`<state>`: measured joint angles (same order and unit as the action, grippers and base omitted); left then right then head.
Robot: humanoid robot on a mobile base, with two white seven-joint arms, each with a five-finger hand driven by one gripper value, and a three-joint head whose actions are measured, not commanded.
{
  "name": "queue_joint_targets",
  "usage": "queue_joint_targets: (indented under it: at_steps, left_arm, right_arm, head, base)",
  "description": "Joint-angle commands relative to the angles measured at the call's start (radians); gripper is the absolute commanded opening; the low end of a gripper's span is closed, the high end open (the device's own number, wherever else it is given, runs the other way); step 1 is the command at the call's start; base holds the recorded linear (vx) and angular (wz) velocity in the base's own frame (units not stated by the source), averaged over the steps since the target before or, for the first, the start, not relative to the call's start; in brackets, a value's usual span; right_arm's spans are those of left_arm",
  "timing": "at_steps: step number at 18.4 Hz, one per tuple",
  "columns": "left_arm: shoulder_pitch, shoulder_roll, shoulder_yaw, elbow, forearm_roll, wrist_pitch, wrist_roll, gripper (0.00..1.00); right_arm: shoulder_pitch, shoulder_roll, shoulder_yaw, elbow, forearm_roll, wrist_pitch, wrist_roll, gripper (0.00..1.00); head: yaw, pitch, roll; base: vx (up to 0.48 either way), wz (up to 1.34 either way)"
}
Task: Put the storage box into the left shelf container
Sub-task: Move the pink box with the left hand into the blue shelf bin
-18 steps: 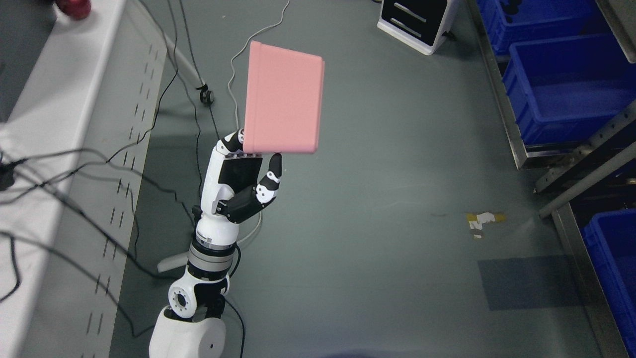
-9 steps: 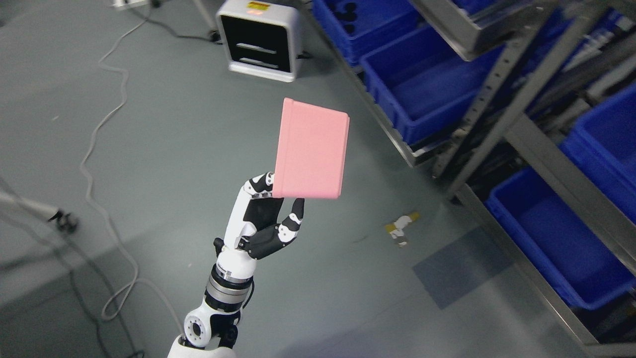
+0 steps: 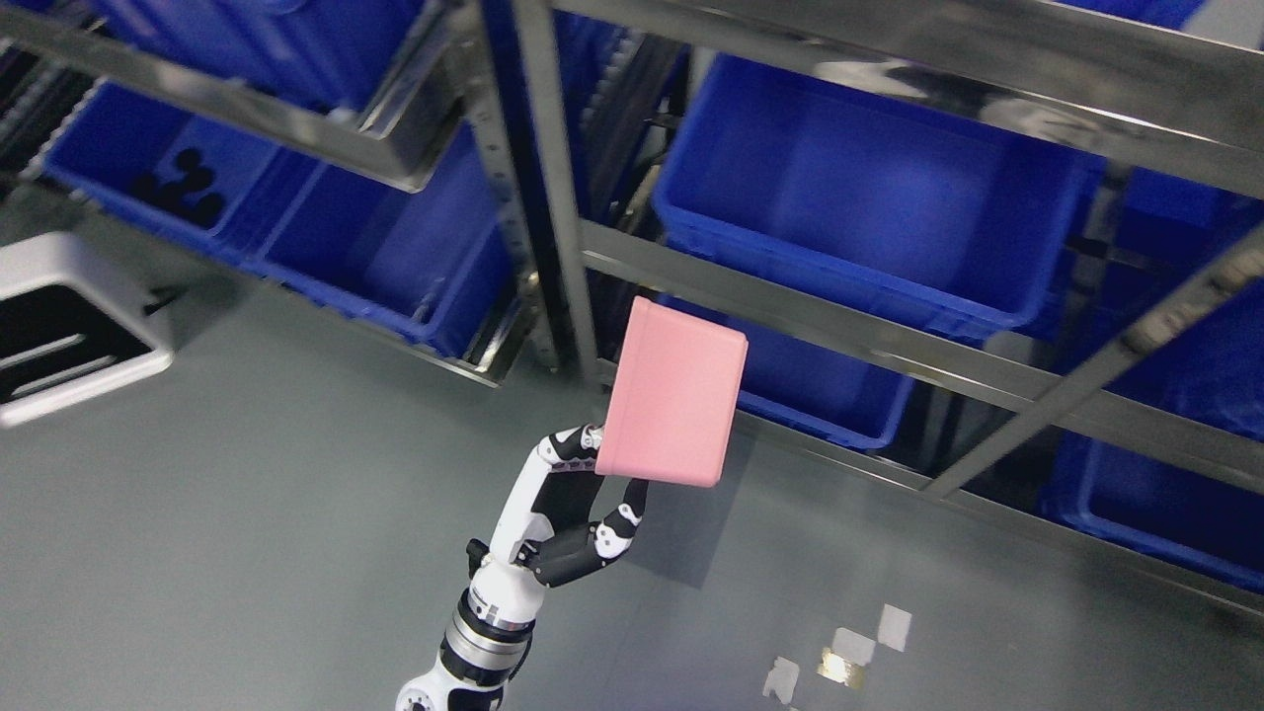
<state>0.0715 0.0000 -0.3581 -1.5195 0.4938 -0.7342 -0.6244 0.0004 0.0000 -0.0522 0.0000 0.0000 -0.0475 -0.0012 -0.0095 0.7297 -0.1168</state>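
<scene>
My left arm [image 3: 474, 642] is mostly glossy white shell, with a ribbed silver-grey ring band at the wrist and a black collar above it. A round white joint housing sits near the bottom edge. My left hand [image 3: 573, 513] has a white back, a black palm panel, and fingers [image 3: 620, 521] in alternating black and white segments.
</scene>
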Motion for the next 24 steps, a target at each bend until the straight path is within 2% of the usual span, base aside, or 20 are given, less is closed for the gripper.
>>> queue_joint_targets:
  at_steps: [1,7,11,18,24]
  left_arm:
    - [0.017,0.018,-0.001,0.082,-0.001,-0.001,0.0,0.02]
    - [-0.065,0.018,0.16,0.124,-0.007,0.002,0.0,0.02]
    - [-0.125,0.018,0.272,0.2,-0.073,0.022,0.0,0.02]
    - [-0.166,0.018,0.378,0.263,-0.116,0.09,0.002,0.02]
    - [-0.295,0.018,0.432,0.375,-0.127,0.131,0.005,0.02]
  right_arm:
    - [-0.003,-0.017,0.0,-0.017,-0.021,-0.002,-0.002,1.0]
    - [-0.003,-0.017,0.0,-0.017,-0.021,-0.002,-0.002,1.0]
    - [-0.003,-0.017,0.0,-0.017,-0.021,-0.002,-0.002,1.0]
    - [-0.005,-0.017,0.0,-0.017,-0.021,-0.003,-0.002,1.0]
    - [-0.003,-0.017,0.0,-0.017,-0.021,-0.003,-0.002,1.0]
  head:
    - [0.0,0.0,0.0]
    - [0.0,0.0,0.0]
    - [0.0,0.0,0.0]
    - [0.0,0.0,0.0]
    - [0.0,0.0,0.0]
  base:
    - [0.215,-1.14]
    - [0.174,-0.87]
    - [0.119,-0.53]
    - [0.062,-0.23]
    - [0.005,-0.02]
